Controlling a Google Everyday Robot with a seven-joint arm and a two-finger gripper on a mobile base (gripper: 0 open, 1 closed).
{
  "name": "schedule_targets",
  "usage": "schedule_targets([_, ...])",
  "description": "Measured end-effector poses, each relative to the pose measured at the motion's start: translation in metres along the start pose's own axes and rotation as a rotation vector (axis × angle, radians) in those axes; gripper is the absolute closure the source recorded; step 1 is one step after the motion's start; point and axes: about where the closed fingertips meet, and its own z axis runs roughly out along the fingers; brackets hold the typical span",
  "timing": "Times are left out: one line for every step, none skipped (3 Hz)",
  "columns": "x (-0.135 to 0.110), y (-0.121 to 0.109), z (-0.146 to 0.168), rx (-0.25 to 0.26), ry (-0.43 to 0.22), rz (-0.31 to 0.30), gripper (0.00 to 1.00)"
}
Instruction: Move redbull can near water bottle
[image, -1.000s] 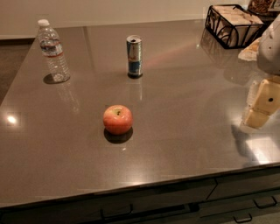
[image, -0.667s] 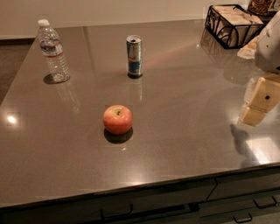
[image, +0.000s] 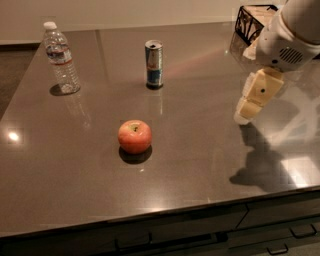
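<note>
Can (image: 154, 64): upright on the surface (image: 200, 160), 12 o'clock from the apple (image: 134, 136).
Bottle (image: 60, 58): upright, 9 o'clock from can, well apart.
Claw (image: 244, 115): 3 o'clock side, above surface; state cannot tell.

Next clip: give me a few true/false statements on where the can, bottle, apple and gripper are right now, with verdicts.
1. The redbull can stands upright on the counter. True.
2. The gripper is holding the can. False: it hangs over the right side of the counter, well apart from the can.
3. The water bottle lies on its side. False: it stands upright near the far left corner.
4. The apple sits nearer the front edge than the can does. True.
5. The can touches the bottle. False: a wide stretch of bare counter separates them, with the can to the right of the bottle.
</note>
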Motion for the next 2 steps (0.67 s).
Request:
schedule_targets([-0.027,-0.028,0.026,-0.018,-0.062,0.039,0.0])
schedule_targets([-0.058,-0.05,0.055,-0.039,-0.114,0.065,0.0])
